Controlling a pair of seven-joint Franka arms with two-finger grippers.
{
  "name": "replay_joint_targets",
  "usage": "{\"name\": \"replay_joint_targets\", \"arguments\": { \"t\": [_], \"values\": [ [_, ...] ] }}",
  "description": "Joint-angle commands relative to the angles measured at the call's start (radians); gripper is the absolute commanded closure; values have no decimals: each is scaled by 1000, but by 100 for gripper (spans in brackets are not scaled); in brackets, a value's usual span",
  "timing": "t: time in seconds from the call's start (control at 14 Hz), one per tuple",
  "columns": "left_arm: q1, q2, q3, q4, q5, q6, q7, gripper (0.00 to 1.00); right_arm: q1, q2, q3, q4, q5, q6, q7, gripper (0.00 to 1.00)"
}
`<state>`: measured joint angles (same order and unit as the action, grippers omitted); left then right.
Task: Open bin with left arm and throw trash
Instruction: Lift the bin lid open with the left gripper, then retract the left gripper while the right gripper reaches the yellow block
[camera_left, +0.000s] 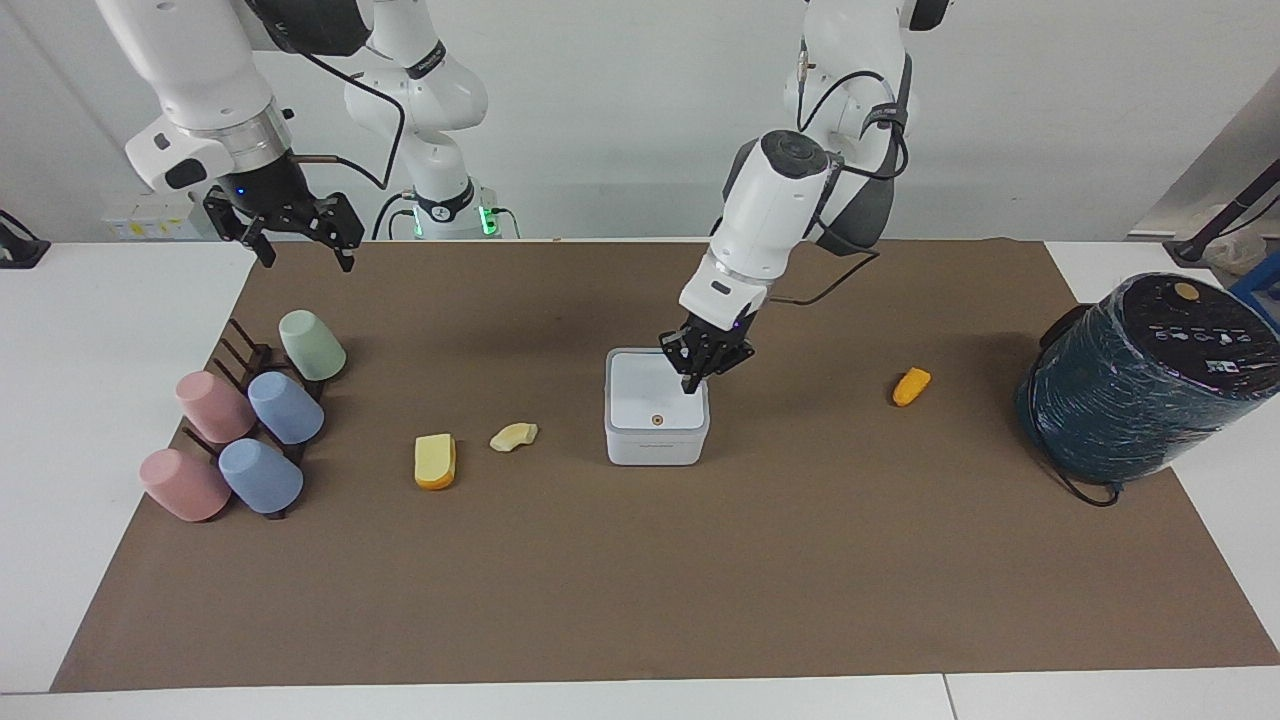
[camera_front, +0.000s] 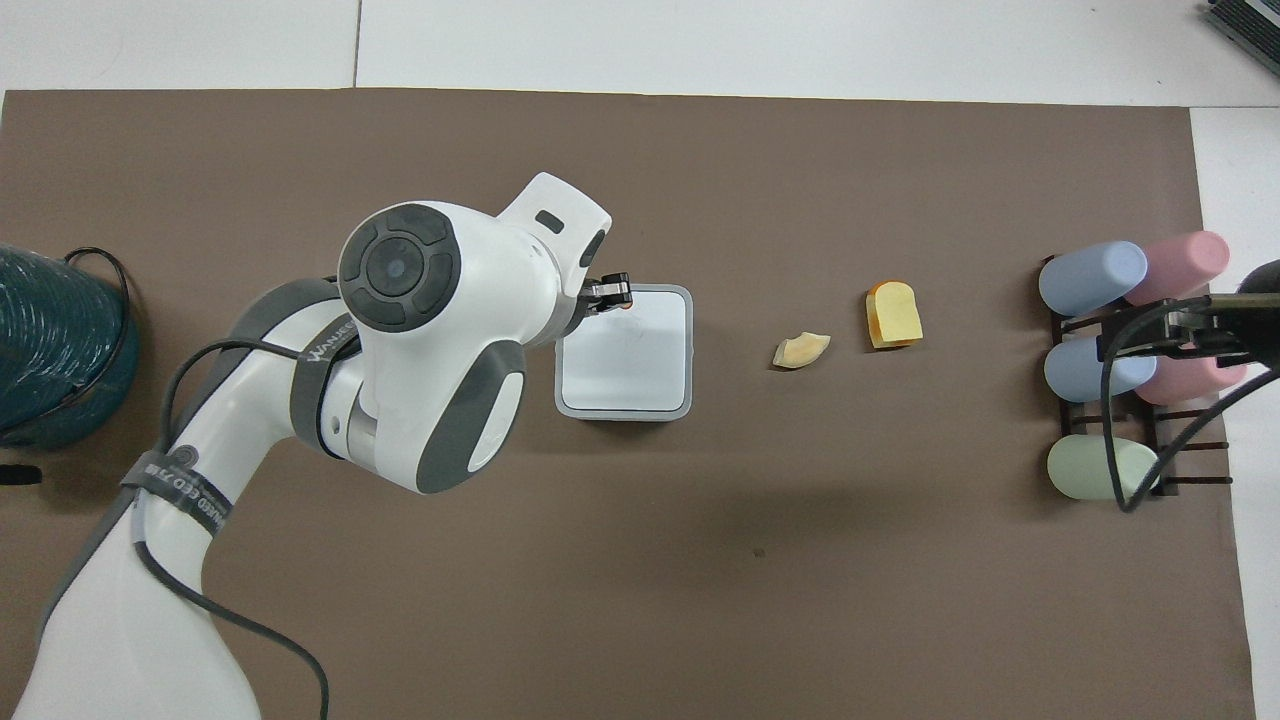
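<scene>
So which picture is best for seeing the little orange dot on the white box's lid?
The facing view. There the orange dot sits in plain sight on the closed lid of the bin, with the left gripper over the lid's edge beside it. In the overhead view the left gripper's tip covers most of the dot, leaving an orange sliver.

Bare mat (camera_left: 640, 580) across the desk's whole strip farthest from the robots. Left end effector (camera_left: 694, 377) and its arm low over the bin (camera_left: 655, 440), blocking the approach from above. Wedge (camera_left: 435, 461) and cream scrap (camera_left: 514, 436) close together beside the bin. Cup rack (camera_left: 245, 420) filling the right arm's end, teal cylinder (camera_left: 1145, 380) the other.
</scene>
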<state>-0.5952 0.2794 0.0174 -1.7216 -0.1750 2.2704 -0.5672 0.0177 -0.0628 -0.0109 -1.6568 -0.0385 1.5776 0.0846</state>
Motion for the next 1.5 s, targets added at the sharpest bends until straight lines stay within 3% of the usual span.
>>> {"name": "replay_joint_targets", "arguments": {
  "t": [0.0, 0.57, 0.79, 1.07, 1.29, 1.43],
  "values": [
    [-28, 29, 16, -9, -17, 49, -10, 100, -19, 6, 17, -1, -3, 33, 44, 0],
    [-63, 86, 18, -7, -15, 61, -11, 100, -7, -6, 26, -34, 22, 56, 98, 0],
    [-32, 81, 30, 143, -9, -156, -10, 100, 8, -18, 26, -60, 22, 68, 104, 0],
    [105, 60, 32, 308, 2, -461, 9, 100, 11, -37, 26, -144, 22, 186, 107, 0],
    [208, 58, 30, 326, 5, -491, 175, 100, 8, -34, 26, -196, 22, 264, 103, 0],
    [279, 43, 30, 297, 12, -485, 403, 100, 7, -9, 26, -242, 22, 361, 92, 0]
  ]
}}
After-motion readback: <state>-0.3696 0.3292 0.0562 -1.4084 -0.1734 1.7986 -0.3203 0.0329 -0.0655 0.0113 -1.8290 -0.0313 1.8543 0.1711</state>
